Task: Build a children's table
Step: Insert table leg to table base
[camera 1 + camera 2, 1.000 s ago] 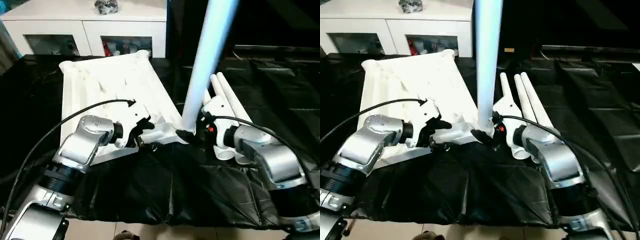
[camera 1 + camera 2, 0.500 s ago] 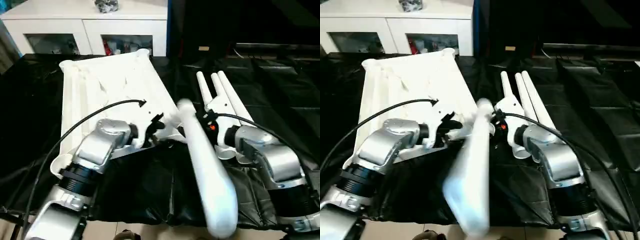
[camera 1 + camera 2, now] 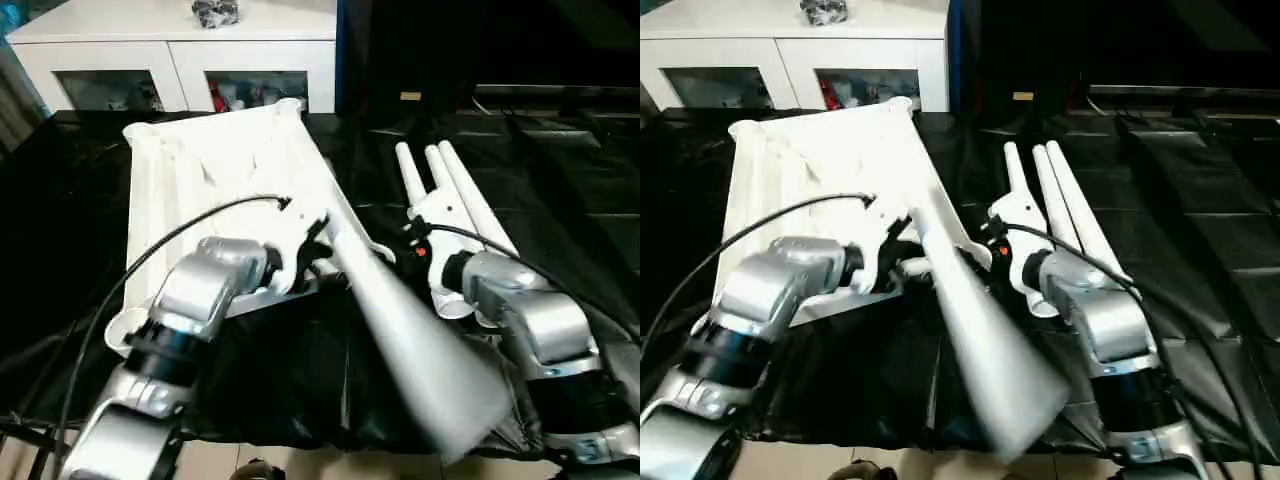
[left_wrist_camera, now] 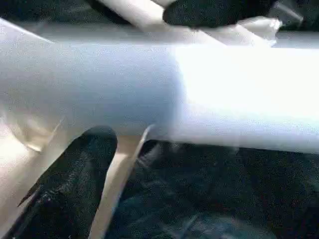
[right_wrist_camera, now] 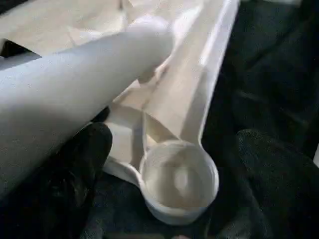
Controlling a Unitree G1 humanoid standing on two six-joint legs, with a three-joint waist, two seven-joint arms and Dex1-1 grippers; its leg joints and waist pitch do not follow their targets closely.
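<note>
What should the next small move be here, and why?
Probably regrip the leg held in the left hand with the right hand and stand one end over the corner socket. The leg is held slanted in the air by the left hand, the socket is empty, and the right hand sits open on either side of it.

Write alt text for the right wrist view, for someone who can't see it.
A white table leg is held slanting in the air over the upturned white tabletop, above an empty round corner socket. The right gripper's two black fingers stand apart on either side of that socket, over black sheeting.
</note>
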